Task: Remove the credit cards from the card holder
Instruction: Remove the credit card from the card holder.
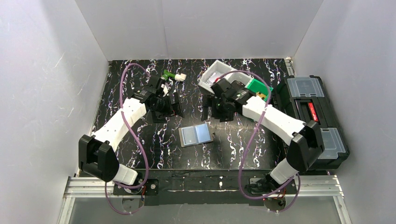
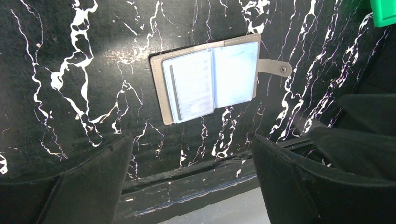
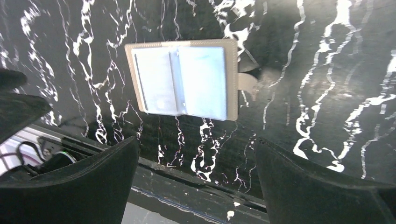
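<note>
The card holder [image 1: 196,135] lies opened flat on the black marbled table, grey cover down and shiny pale-blue sleeves up, its snap strap [image 2: 274,68] sticking out to one side. The credit cards sit inside the sleeves; one pale card with a dark stripe [image 2: 189,86] shows through the left sleeve. My left gripper [image 1: 171,108] hovers behind and left of the holder, open and holding nothing [image 2: 191,140]. My right gripper [image 1: 211,110] hovers behind and right of it, also open and holding nothing [image 3: 196,142]. Neither gripper touches the holder [image 3: 184,81].
A white bin [image 1: 211,74] and a green bin [image 1: 258,88] stand at the back right, behind my right arm. A black toolbox [image 1: 310,114] fills the right edge. Small green and white parts [image 1: 173,75] lie at the back, behind my left gripper.
</note>
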Controlling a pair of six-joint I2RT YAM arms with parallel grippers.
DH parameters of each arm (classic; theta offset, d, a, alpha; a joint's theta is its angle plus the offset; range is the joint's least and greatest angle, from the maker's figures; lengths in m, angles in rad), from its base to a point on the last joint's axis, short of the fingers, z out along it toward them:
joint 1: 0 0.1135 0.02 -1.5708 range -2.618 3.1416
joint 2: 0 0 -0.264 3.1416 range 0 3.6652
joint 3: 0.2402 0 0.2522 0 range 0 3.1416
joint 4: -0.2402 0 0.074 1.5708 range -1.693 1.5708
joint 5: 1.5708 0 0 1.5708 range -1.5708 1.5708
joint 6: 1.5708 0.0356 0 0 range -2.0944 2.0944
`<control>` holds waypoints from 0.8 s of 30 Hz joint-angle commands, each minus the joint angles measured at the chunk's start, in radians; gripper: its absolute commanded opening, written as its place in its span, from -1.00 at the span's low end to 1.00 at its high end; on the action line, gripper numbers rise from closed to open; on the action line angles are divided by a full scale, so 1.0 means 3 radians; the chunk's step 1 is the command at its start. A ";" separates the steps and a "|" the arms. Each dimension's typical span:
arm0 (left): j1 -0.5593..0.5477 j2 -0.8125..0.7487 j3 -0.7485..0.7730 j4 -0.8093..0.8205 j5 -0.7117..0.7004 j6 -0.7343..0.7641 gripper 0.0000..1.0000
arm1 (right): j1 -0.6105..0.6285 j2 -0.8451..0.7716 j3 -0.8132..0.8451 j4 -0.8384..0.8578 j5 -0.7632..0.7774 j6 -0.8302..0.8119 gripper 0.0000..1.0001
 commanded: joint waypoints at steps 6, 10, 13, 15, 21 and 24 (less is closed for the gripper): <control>0.0109 -0.0110 -0.0135 -0.0068 0.0006 -0.0040 0.96 | 0.0417 0.0559 0.0231 0.0070 0.0034 0.0022 0.96; 0.0124 -0.0101 -0.0162 -0.0073 0.0020 -0.0026 0.96 | 0.0520 0.0785 0.0358 0.0023 0.0017 -0.0024 0.88; 0.0124 -0.0105 -0.0211 -0.0035 0.0046 -0.0042 0.96 | 0.0573 0.0980 0.0484 -0.0032 -0.0044 -0.0080 0.78; 0.0124 -0.0096 -0.0245 -0.0010 0.0069 -0.0057 0.96 | 0.0623 0.1072 0.0563 -0.0047 -0.0067 -0.0110 0.72; 0.0133 -0.0088 -0.0275 0.0017 0.0074 -0.0074 0.96 | 0.0718 0.1369 0.0750 -0.0058 -0.0215 -0.0140 0.56; 0.0165 -0.0114 -0.0251 -0.0003 0.0062 -0.0063 0.96 | 0.0729 0.1478 0.0803 -0.0020 -0.0261 -0.0155 0.52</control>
